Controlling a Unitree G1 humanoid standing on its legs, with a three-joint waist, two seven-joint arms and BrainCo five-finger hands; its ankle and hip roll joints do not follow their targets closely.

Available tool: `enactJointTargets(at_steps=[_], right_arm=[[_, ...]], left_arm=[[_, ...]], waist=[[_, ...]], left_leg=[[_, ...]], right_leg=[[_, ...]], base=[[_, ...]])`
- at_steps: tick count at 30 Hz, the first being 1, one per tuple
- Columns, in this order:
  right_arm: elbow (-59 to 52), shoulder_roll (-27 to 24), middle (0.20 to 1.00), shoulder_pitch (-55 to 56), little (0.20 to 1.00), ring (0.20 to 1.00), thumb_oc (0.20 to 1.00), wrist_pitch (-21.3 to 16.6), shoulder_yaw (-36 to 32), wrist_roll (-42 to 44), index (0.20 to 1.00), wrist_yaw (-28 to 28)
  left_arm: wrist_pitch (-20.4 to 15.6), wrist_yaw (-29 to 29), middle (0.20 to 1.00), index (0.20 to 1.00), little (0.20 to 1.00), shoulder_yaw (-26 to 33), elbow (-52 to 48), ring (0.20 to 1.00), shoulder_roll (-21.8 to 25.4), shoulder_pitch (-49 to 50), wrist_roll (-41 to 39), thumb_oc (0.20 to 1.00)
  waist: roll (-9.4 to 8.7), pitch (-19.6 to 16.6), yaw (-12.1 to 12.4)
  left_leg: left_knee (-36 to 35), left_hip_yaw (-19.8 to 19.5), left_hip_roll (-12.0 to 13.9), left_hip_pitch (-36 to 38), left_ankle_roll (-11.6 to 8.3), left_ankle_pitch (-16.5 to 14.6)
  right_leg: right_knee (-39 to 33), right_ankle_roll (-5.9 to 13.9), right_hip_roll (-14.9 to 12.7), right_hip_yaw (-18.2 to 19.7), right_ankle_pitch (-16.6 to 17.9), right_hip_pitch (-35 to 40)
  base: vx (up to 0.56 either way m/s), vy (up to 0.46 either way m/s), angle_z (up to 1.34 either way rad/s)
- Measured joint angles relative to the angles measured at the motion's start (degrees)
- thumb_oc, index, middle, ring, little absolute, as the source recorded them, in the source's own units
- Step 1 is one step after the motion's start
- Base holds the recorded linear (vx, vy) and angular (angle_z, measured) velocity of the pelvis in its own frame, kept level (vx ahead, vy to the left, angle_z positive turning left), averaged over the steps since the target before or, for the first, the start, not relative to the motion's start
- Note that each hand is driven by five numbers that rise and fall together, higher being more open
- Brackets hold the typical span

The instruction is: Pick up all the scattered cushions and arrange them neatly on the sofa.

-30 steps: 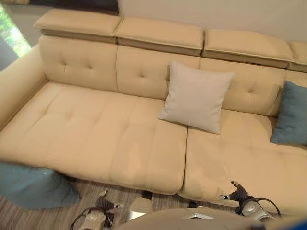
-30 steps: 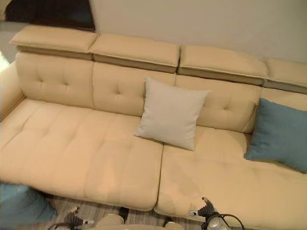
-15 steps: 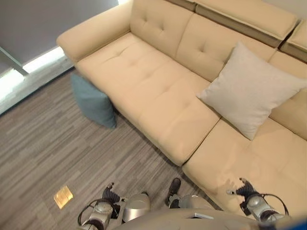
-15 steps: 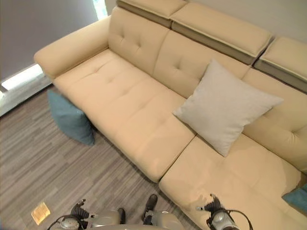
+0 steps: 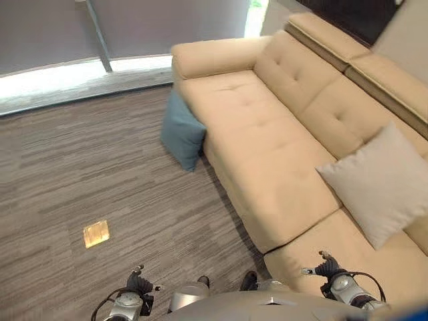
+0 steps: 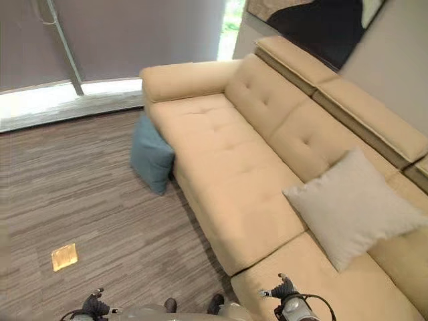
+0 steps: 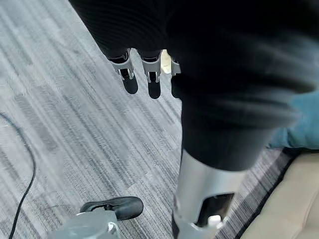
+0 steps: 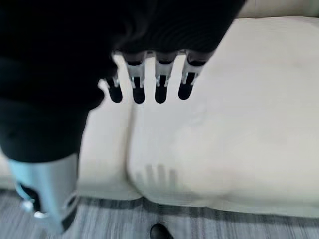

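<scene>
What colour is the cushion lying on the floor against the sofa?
Teal blue. The floor cushion leans against the sofa's front near its armrest, clearest in the right eye view.

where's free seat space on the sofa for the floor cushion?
Bare seat runs from the armrest along the sofa to the beige cushion, which leans on the backrest; another teal cushion sits further along. The teal cushion stands on the floor against the sofa front. Left hand and right hand hang open, holding nothing.

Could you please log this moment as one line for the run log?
blue cushion: floor, against sofa front | grey cushion: on sofa | left hand: open | right hand: open
</scene>
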Motion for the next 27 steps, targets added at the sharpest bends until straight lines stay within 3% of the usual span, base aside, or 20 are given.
enactJointTargets(at_steps=[1, 2, 3, 5, 6, 8, 9, 10, 12, 13, 14, 15, 16, 20, 21, 24, 25, 27], right_arm=[[0.5, 0.1, 1.000, -0.4, 1.000, 1.000, 1.000, 0.0, 0.4, 0.0, 1.000, 0.0], [1.3, 0.1, 1.000, -0.1, 1.000, 1.000, 1.000, 0.0, 0.6, 0.0, 1.000, 0.1], [1.6, -0.1, 1.000, -0.1, 1.000, 1.000, 1.000, 0.0, 0.3, 0.0, 1.000, 0.1], [1.5, 0.0, 1.000, -1.1, 1.000, 1.000, 1.000, -0.1, 0.3, 0.0, 1.000, 0.1], [0.7, -0.1, 1.000, -2.5, 1.000, 1.000, 1.000, -0.1, 0.2, 0.0, 1.000, 0.1], [0.7, -0.2, 1.000, -2.5, 1.000, 1.000, 1.000, -0.1, 0.1, 0.0, 1.000, 0.1], [0.7, -0.2, 1.000, -2.0, 1.000, 1.000, 1.000, -0.1, -0.2, 0.1, 1.000, 0.0], [1.1, -0.3, 1.000, -1.1, 1.000, 1.000, 1.000, -0.1, -0.3, 0.1, 1.000, 0.1], [1.3, -0.4, 1.000, -0.4, 1.000, 1.000, 1.000, -0.1, -0.8, 0.2, 1.000, 0.0], [1.4, 0.0, 1.000, -0.7, 1.000, 1.000, 1.000, 0.0, -0.9, 0.2, 1.000, 0.0], [1.4, 0.1, 1.000, -0.6, 1.000, 1.000, 1.000, 0.0, -0.8, 0.2, 1.000, 0.0], [1.7, -0.1, 1.000, -1.6, 1.000, 1.000, 1.000, 0.1, -0.9, 0.2, 1.000, 0.0], [1.8, 0.5, 1.000, -1.6, 1.000, 1.000, 1.000, 0.0, -0.8, 0.2, 1.000, -0.1], [2.3, 3.7, 1.000, 0.0, 1.000, 1.000, 1.000, 0.3, -0.1, 0.1, 1.000, 0.0], [2.2, 4.0, 1.000, 0.4, 1.000, 1.000, 1.000, 0.3, -0.1, 0.1, 1.000, 0.0], [2.0, 4.1, 1.000, 0.4, 1.000, 1.000, 1.000, 0.4, 0.4, 0.1, 1.000, 0.1], [2.1, 4.1, 1.000, 0.3, 1.000, 1.000, 1.000, 0.6, 1.5, 0.0, 1.000, 0.1], [2.0, 4.4, 1.000, 0.6, 1.000, 1.000, 1.000, 0.5, 1.8, 0.0, 1.000, 0.1]], left_arm=[[-0.1, 0.3, 1.000, 1.000, 1.000, -0.4, 0.9, 1.000, -0.5, -0.9, 0.0, 1.000], [-0.3, 0.4, 1.000, 1.000, 1.000, -0.7, 0.6, 1.000, -0.6, -1.8, 0.0, 1.000], [-0.4, 0.4, 1.000, 1.000, 1.000, -0.9, 0.0, 1.000, -1.1, -1.9, 0.0, 1.000], [-0.4, 0.4, 1.000, 1.000, 1.000, -0.7, 0.0, 1.000, -1.8, -1.6, 0.0, 1.000], [-0.4, 0.4, 1.000, 1.000, 1.000, -0.6, 0.1, 1.000, -2.1, -0.6, 0.0, 1.000], [-0.4, 0.4, 1.000, 1.000, 1.000, -0.5, 0.1, 1.000, -2.3, -0.5, -0.1, 1.000], [-0.4, 0.4, 1.000, 1.000, 1.000, 0.2, 0.0, 1.000, -2.6, -0.8, -0.3, 1.000], [-0.3, 0.4, 1.000, 1.000, 1.000, 0.2, 0.1, 1.000, -3.0, -1.9, -0.4, 1.000], [0.0, 0.4, 1.000, 1.000, 1.000, 0.1, 0.1, 1.000, -2.9, -2.1, -0.4, 1.000], [0.0, 0.4, 1.000, 1.000, 1.000, 0.1, 0.1, 1.000, -2.5, -2.2, -0.5, 1.000], [0.1, 0.4, 1.000, 1.000, 1.000, 0.1, 0.1, 1.000, -2.3, -1.9, -0.5, 1.000], [0.3, 0.4, 1.000, 1.000, 1.000, 0.0, 0.1, 1.000, -2.3, -0.4, -0.5, 1.000], [0.5, 0.4, 1.000, 1.000, 1.000, 0.0, 0.3, 1.000, -1.9, -0.1, -0.5, 1.000], [0.4, 0.4, 1.000, 1.000, 1.000, 2.7, 0.1, 1.000, -0.1, 0.8, -0.5, 1.000], [0.5, 0.4, 1.000, 1.000, 1.000, 2.7, 0.1, 1.000, 0.4, 0.1, -0.5, 1.000], [0.8, 0.4, 1.000, 1.000, 1.000, 2.6, -0.4, 1.000, 1.7, -1.6, -0.5, 1.000], [0.8, 0.4, 1.000, 1.000, 1.000, 2.6, -0.7, 1.000, 2.8, -3.0, -0.5, 1.000], [0.7, 0.5, 1.000, 1.000, 1.000, 2.4, -2.1, 1.000, 3.4, -3.1, -0.5, 1.000]], waist=[[1.12, 0.7, -0.9], [0.51, 0.5, -1.2], [0.96, 0.7, -0.3], [2.04, 1.3, -0.1], [1.72, 1.8, -0.1], [0.51, 2.5, 1.0], [-0.58, 3.0, 1.1], [-1.89, 3.7, 1.1], [-1.90, 3.9, -0.2], [-1.95, 3.8, -0.5], [-2.20, 3.8, 0.2], [-1.25, 3.7, 0.1], [-1.67, 3.6, 0.0], [-4.52, 1.4, 0.7], [-4.33, 1.4, 1.1], [-4.36, 1.4, 1.3], [-4.23, 1.6, 1.3], [-4.07, 1.7, 1.1]], left_leg=[[0.1, -4.3, -0.3, -0.1, -0.84, 0.2], [0.0, -5.7, -1.2, 0.0, -1.21, 0.3], [-0.2, -6.4, -1.1, 0.6, -1.99, 0.1], [-0.1, -7.8, -0.5, 1.0, -4.17, -0.7], [3.1, -8.9, -0.7, -0.6, -6.56, -1.2], [6.5, -8.7, -1.3, -2.7, -7.21, -1.4], [8.6, -8.4, -2.1, -4.3, -8.87, -0.4], [10.1, -4.1, -3.1, -6.2, -10.85, 0.5], [10.0, 12.6, 0.3, -7.8, -8.04, -1.9], [9.1, 17.7, 1.7, -8.0, -7.52, -2.2], [7.1, 17.6, 2.3, -7.8, -7.53, -2.2], [4.5, 16.4, 3.9, -5.5, -6.87, -1.4], [3.9, 16.6, 3.6, -4.9, -4.27, -0.7], [3.8, 18.1, 2.3, -2.6, -2.77, -3.2], [3.5, 18.6, 2.2, -2.1, -2.17, -3.6], [2.8, 19.4, 2.0, -1.0, -0.86, -3.3], [2.8, 19.1, 1.7, 0.0, -0.22, -3.6], [2.8, 17.8, 1.5, 0.7, 0.63, -4.2]], right_leg=[[-5.8, -1.06, 1.2, 0.0, 3.3, 2.0], [-10.1, -1.76, 0.4, -1.8, 6.2, 3.8], [-11.7, -4.21, 0.5, -3.1, 7.8, 5.5], [-16.9, -4.92, 1.2, -4.4, 9.2, 9.3], [-17.2, -5.01, 1.3, -6.5, 8.9, 10.5], [-17.2, -4.77, 1.1, -8.8, 7.9, 11.4], [-17.3, -4.26, 0.3, -10.7, 7.3, 11.7], [-17.4, -5.30, -1.1, -14.6, 6.6, 12.2], [-17.5, -8.07, -0.8, -20.2, 5.2, 12.3], [-17.5, -8.01, -0.6, -21.0, 4.9, 11.8], [-16.9, -7.87, -0.6, -20.6, 4.9, 10.9], [-15.9, -7.59, 0.4, -19.7, 5.0, 10.3], [-15.1, -6.59, 0.1, -19.1, 4.8, 10.2], [-10.9, -4.83, -1.5, -16.6, 3.6, 9.6], [-8.7, -3.79, -1.9, -15.6, 2.8, 8.6], [5.5, -0.63, -4.9, -13.7, 0.9, 2.7], [15.7, 2.16, -7.1, -12.9, 1.5, -1.4], [21.5, 4.82, -7.5, -10.7, 1.1, -3.0]], base=[[0.21, -0.146, 1.64], [0.13, -0.105, 1.22], [0.15, -0.112, 0.74], [0.14, -0.124, 0.58], [0.11, -0.121, 0.77], [0.05, -0.054, 0.84], [0.01, -0.002, 1.35], [0.04, 0.010, 1.46], [0.08, 0.021, 1.44], [0.10, 0.016, 1.00], [0.12, 0.017, 0.26], [0.20, 0.057, -0.18], [0.22, 0.079, -0.28], [0.18, 0.187, -0.22], [0.11, 0.197, -0.40], [0.11, 0.190, -0.07], [0.17, 0.193, 0.20], [0.24, 0.144, 0.30]])
